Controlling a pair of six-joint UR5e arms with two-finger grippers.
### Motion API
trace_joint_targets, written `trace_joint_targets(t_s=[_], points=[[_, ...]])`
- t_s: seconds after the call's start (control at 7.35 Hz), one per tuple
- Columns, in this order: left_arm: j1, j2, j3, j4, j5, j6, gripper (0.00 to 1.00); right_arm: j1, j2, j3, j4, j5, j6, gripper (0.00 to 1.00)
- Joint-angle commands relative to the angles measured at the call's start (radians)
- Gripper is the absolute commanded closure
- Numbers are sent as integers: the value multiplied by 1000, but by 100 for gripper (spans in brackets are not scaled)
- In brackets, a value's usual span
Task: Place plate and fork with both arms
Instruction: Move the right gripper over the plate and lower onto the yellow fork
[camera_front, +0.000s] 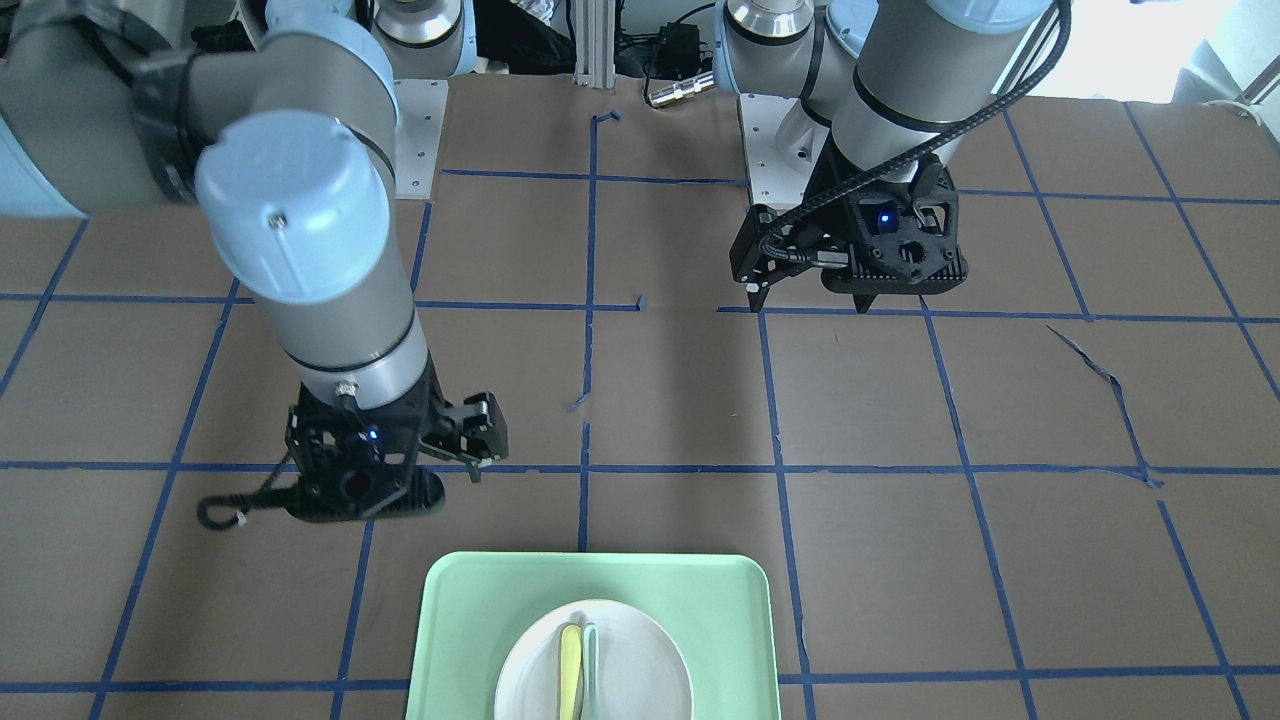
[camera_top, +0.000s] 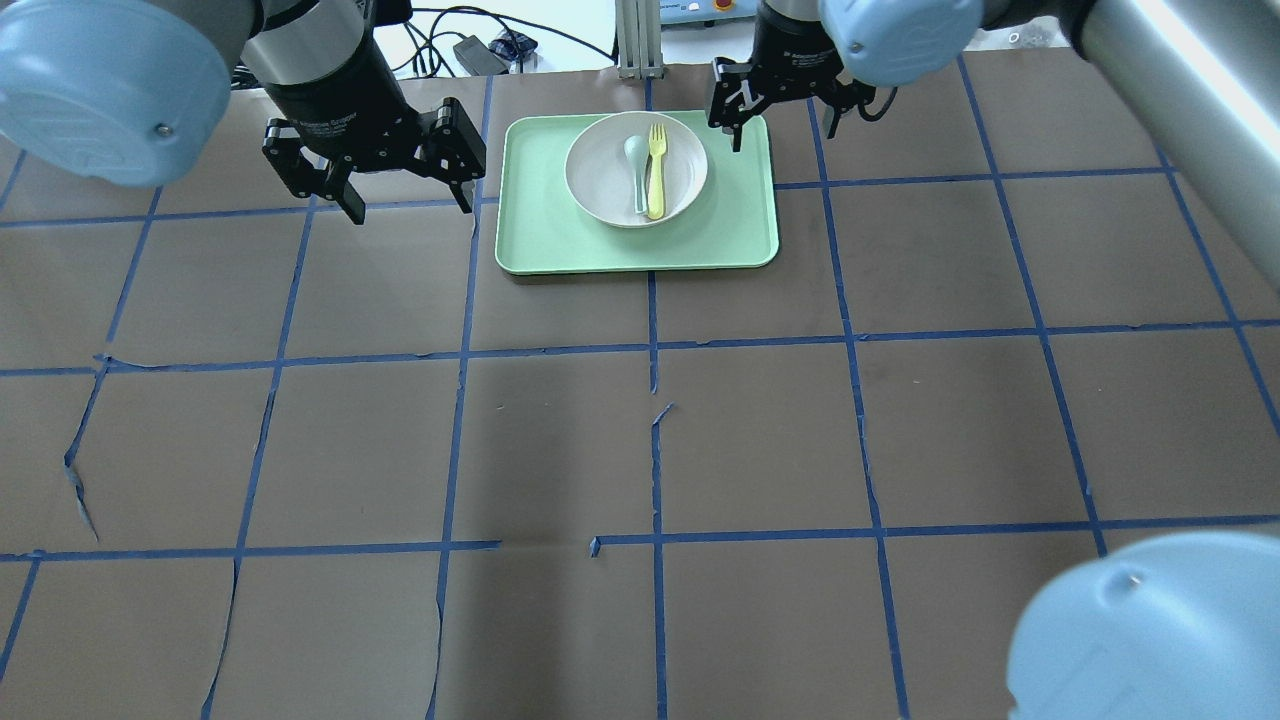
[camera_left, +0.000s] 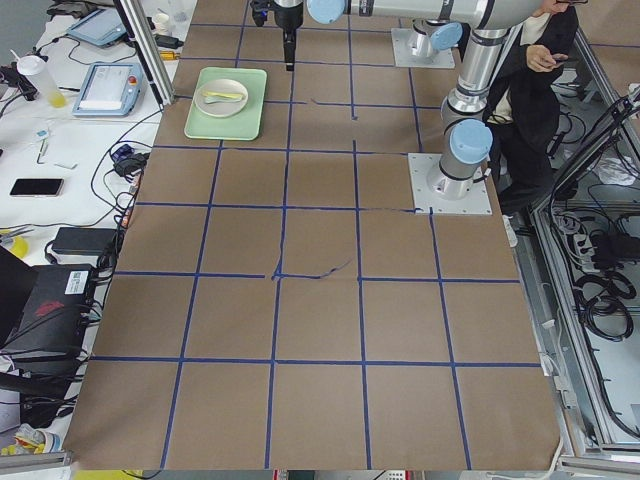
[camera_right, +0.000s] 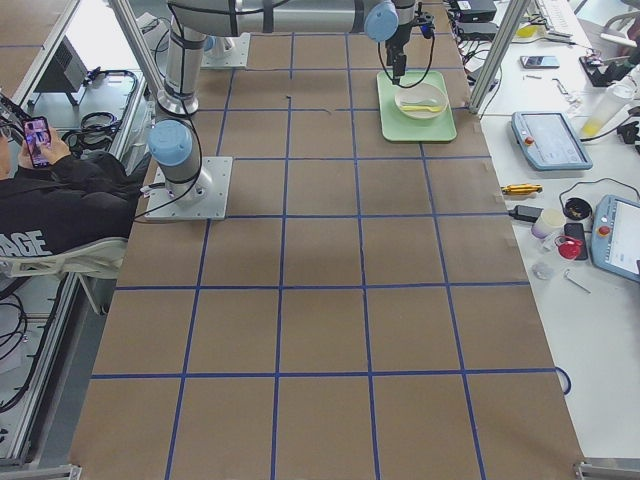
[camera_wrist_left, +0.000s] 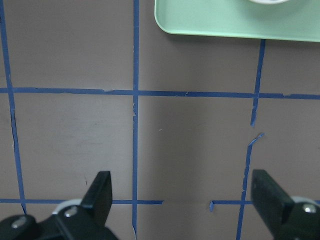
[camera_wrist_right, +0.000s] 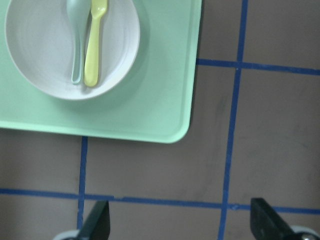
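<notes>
The off-white plate (camera_top: 600, 170) sits on the mint-green tray (camera_top: 740, 220) at the table's far edge. The pale-yellow fork (camera_top: 656, 170) lies in the plate beside a grey-green spoon (camera_top: 636, 160). My left gripper (camera_top: 410, 208) is open and empty, hanging above the table to the left of the tray. My right gripper (camera_top: 783, 130) is open and empty above the table just off the tray's near right corner. The right wrist view shows the plate (camera_wrist_right: 40, 45), the fork (camera_wrist_right: 94, 45) and the tray (camera_wrist_right: 160, 100) ahead of the open right gripper (camera_wrist_right: 180, 210). The left wrist view shows the tray's corner (camera_wrist_left: 225, 20).
Brown paper with a blue tape grid covers the table (camera_top: 640, 450); some tape is torn. The arms' base plates (camera_left: 450, 185) stand at the robot's side. A bench with tablets and cables (camera_right: 560, 140) lies past the tray. A seated person (camera_right: 50, 190) is beside the robot.
</notes>
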Motion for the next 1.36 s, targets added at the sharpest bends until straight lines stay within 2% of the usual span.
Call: trace_joint_targets(t_s=[0.0, 0.14, 0.27, 0.54, 0.68, 0.95, 1.09, 1.22], points=[[1, 1, -1, 0, 2, 1, 0, 29, 171, -43, -188, 2, 14, 0], [1, 1, -1, -1, 2, 2, 0, 30, 222, -54, -238, 4, 15, 1], [1, 1, -3, -1, 2, 2, 0, 35, 263, -79, -261, 19, 41, 11], [1, 2, -4, -4, 3, 5, 0, 55, 377, -167, -286, 43, 92, 11], [4, 13, -16, -1, 2, 5, 0, 65, 414, -221, -286, 37, 107, 15], [7, 20, -30, 0, 2, 5, 0, 79, 436, -241, -287, 36, 114, 24], [7, 20, -30, 0, 3, 5, 0, 87, 437, -254, -287, 37, 114, 34], [7, 17, -32, 2, 2, 5, 0, 89, 449, -255, -287, 39, 111, 38]])
